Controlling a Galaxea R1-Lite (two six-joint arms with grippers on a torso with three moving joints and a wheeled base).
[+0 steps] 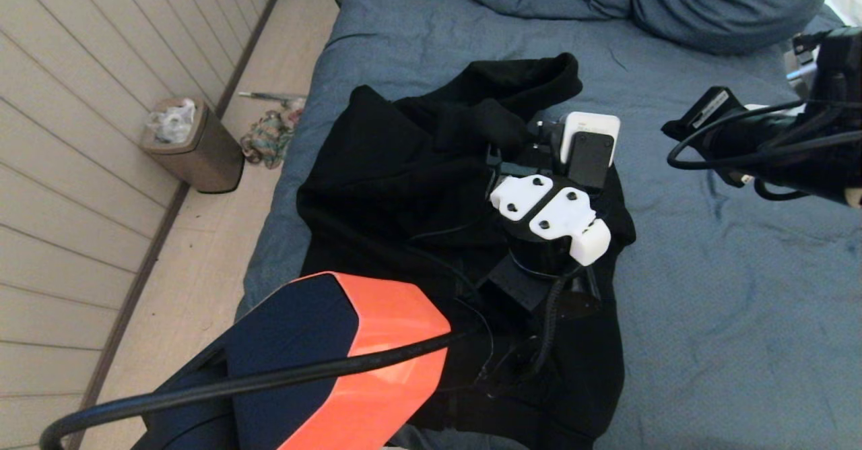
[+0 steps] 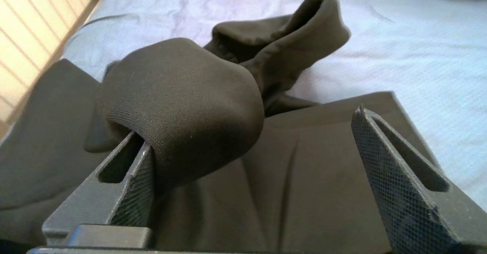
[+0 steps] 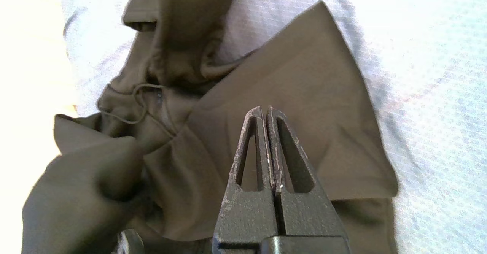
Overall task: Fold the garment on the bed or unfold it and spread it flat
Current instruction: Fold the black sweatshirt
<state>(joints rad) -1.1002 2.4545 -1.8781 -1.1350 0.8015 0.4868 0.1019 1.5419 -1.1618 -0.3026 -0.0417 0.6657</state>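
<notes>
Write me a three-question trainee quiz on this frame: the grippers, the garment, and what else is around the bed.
1. True or false: the right gripper is shut and holds nothing.
2. What drapes over one of the left gripper's fingers?
A. a fold of the garment
B. a pillow
C. a cable
3. What stands on the floor beside the bed, by the wall?

Key: 1 true; 2 A, with the jaws wide apart; 3 a small bin.

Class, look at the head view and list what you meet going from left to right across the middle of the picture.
Wall → bin → garment → left gripper's white wrist mount → bare blue bed → right arm.
</notes>
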